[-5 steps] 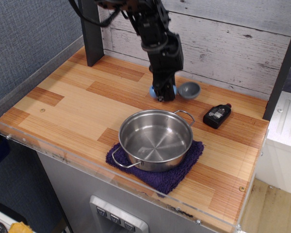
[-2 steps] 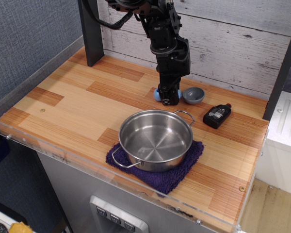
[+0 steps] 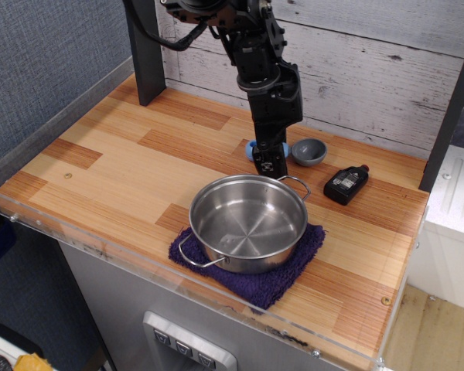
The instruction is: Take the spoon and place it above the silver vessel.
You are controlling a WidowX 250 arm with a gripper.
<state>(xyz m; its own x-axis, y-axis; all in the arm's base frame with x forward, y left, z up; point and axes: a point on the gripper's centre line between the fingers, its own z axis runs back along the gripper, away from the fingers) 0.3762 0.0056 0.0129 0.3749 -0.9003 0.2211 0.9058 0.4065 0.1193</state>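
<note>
My gripper (image 3: pixel 272 165) is black, blocky and hard-edged, hanging from a jointed black arm wrapped with cable. It points straight down at the spoon (image 3: pixel 308 151), whose chunky light-blue plastic handle pokes out on either side of my fingers while its round grey bowl lies open just to the right. My fingers sit close together around that handle, though I cannot tell from this angle whether they truly pinch it or whether the spoon rests on the wood.

The spoon lies behind the pot (image 3: pixel 248 222), near the pot's far wire loop handle and apart from it. The pot is wide, shallow, shiny stainless steel, with concentric rings on its floor and a second loop handle at the near left. Nothing is inside it. It stands on a dark purple cloth (image 3: pixel 272 284), thick and fuzzy, with corners spreading past the pot's base toward the front and right.

A small black bottle (image 3: pixel 346 184) lies on its side to the right of the spoon, well apart from the pot.

The table (image 3: pixel 100 170) is striped wood in light and reddish planks, edged by a clear plastic rim. Behind it runs a wall of whitewashed weathered boards; a dark post stands at the back left and grey textured fabric covers the left side.
</note>
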